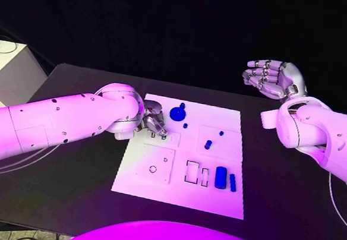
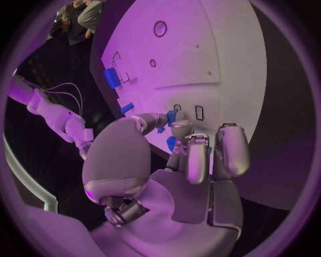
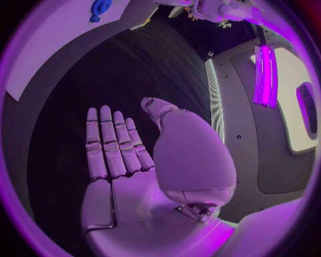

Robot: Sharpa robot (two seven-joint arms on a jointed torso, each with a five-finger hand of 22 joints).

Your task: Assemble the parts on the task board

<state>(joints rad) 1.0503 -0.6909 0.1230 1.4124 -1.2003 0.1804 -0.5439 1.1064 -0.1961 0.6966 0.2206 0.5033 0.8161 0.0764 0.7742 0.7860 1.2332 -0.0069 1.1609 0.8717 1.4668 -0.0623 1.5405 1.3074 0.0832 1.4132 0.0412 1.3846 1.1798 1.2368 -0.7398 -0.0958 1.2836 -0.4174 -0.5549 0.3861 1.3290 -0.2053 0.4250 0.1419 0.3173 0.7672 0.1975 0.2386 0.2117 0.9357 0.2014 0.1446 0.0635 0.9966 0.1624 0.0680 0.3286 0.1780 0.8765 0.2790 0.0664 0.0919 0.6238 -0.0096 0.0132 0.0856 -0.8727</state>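
The white rectangular task board (image 1: 184, 155) lies in the middle of the black desk (image 1: 284, 194). Small blue plastic parts rest on it: a round knobbed piece (image 1: 178, 113) near the far edge, a short peg (image 1: 208, 144) about centre, and two upright blocks (image 1: 221, 178) beside the rectangular slots (image 1: 192, 171) toward the near right corner. The left hand (image 1: 152, 125) is down over the board's left edge, fingers curled; in the left wrist view its fingertips (image 2: 175, 128) close round a small blue part (image 2: 171, 118), so it appears to be pinching that piece, though the contact is partly hidden. The right hand (image 1: 271, 78) is raised clear beyond the board's far right corner, fingers together and loosely curled, holding nothing.

Judgement: insertion is in hand. The piece should be kept upright, aligned squarely over its recess, and pressed straight down without tilting.
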